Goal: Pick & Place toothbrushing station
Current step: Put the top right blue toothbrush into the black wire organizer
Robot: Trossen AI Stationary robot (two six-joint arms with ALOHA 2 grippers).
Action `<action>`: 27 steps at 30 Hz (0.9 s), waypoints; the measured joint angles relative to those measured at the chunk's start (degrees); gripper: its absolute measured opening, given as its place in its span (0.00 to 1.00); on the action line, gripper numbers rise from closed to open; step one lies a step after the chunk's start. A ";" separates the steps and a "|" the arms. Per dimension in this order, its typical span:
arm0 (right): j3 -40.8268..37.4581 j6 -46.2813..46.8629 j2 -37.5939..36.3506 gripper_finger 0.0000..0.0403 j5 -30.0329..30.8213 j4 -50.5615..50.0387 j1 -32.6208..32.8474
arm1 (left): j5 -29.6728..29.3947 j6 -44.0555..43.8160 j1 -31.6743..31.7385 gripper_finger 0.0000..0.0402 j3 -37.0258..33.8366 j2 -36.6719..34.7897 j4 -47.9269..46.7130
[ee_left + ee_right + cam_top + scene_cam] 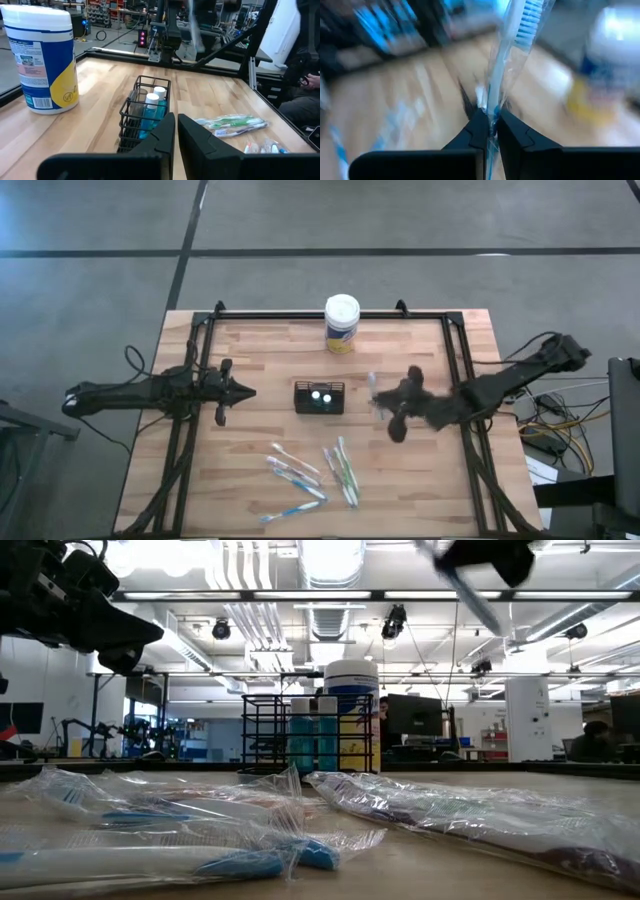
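Toothbrushing station (319, 397) sits mid-desk (250, 350) holding 2 bottles, while the right gripper (490, 125), jaws clamped on 1 wrapped toothbrush (512, 55), hangs just beside it; judged next: lower the brush into an empty slot; left gripper (176, 131) waits closed.

You get bright, even ceiling lights (330, 560) with glare overhead; your right wrist view is heavily motion-blurred.
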 joint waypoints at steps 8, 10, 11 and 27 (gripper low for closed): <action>-17.41 -25.84 -8.96 0.05 -7.76 39.25 -6.20 | -0.04 1.47 0.00 0.06 0.00 0.00 0.00; -20.36 -28.30 -8.98 0.04 -8.89 43.23 -8.16 | -0.07 1.51 0.00 0.06 0.00 0.00 0.00; -21.55 -29.77 -8.97 0.04 -9.70 44.70 -8.97 | -0.07 1.53 0.00 0.06 0.00 0.00 0.00; -30.53 -41.89 -7.28 0.04 -19.90 61.72 -14.30 | -0.67 0.97 0.00 0.06 0.00 0.00 0.55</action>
